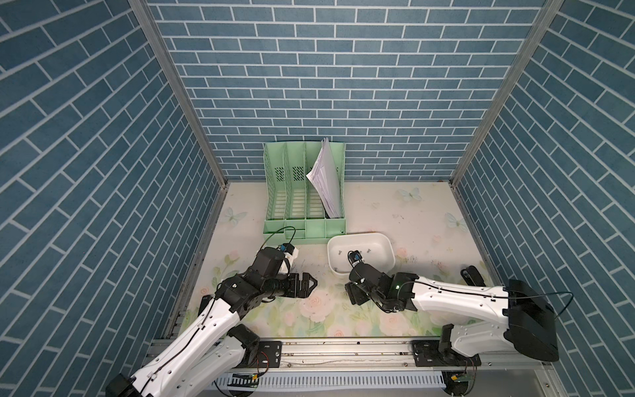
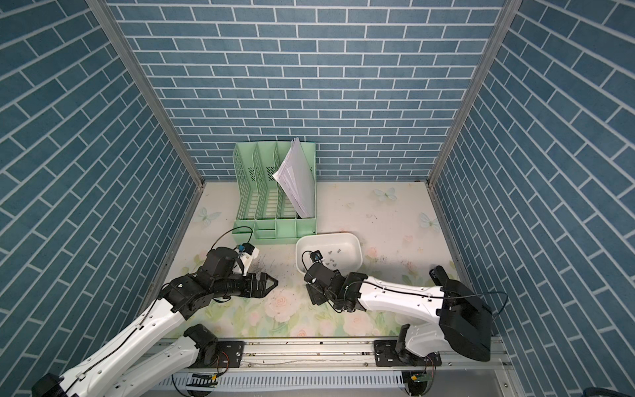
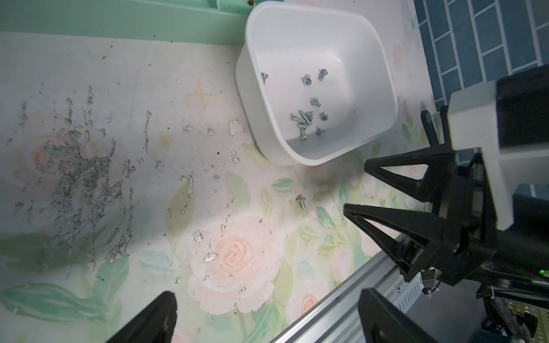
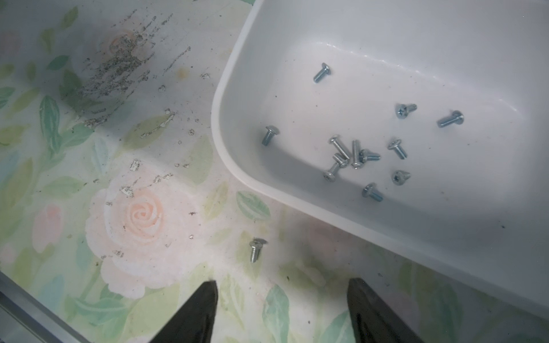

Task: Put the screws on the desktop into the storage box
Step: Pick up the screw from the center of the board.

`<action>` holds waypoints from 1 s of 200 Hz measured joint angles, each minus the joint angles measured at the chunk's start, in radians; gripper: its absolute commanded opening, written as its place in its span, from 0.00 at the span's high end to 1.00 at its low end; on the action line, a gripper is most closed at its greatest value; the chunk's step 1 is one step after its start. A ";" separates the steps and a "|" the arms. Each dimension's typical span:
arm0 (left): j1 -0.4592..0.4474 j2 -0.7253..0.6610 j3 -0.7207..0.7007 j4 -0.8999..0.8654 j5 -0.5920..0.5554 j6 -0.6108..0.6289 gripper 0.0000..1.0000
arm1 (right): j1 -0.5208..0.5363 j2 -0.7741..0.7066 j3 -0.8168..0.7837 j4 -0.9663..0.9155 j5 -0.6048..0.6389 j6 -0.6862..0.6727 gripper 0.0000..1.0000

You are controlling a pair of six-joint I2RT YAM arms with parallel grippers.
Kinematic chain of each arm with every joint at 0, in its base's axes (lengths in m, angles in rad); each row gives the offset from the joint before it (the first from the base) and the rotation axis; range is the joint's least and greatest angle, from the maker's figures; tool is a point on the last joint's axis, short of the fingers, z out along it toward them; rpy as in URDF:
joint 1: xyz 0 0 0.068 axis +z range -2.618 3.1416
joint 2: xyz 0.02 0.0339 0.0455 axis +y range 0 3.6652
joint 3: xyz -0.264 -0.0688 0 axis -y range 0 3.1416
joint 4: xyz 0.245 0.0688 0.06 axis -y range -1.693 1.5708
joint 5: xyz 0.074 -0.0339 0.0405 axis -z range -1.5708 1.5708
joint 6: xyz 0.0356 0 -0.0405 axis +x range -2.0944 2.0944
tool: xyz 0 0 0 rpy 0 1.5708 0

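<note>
Floral desktop [image 4: 44,213]: one screw [image 4: 255,250] left, beside storage box's [image 4: 215,118] near corner, just ahead of your R gripper [image 4: 282,282], shaft pointing back at it; jaws spread, empty. L gripper [image 1: 307,283] gaping too, farther off.

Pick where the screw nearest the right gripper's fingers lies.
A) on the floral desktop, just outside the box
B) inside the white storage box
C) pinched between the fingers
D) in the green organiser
A: the screw lies on the desktop just outside the storage box, ahead of the right gripper, whose fingers stand apart with nothing between them.
</note>
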 measured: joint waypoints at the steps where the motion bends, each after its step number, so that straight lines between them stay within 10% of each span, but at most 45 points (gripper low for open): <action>1: 0.001 0.000 0.000 0.000 0.001 0.000 0.00 | 0.000 0.002 0.000 0.001 0.000 -0.001 0.34; 200: 0.021 0.000 -0.004 0.003 0.045 0.000 0.00 | 0.019 0.206 -0.008 0.173 -0.042 0.017 0.61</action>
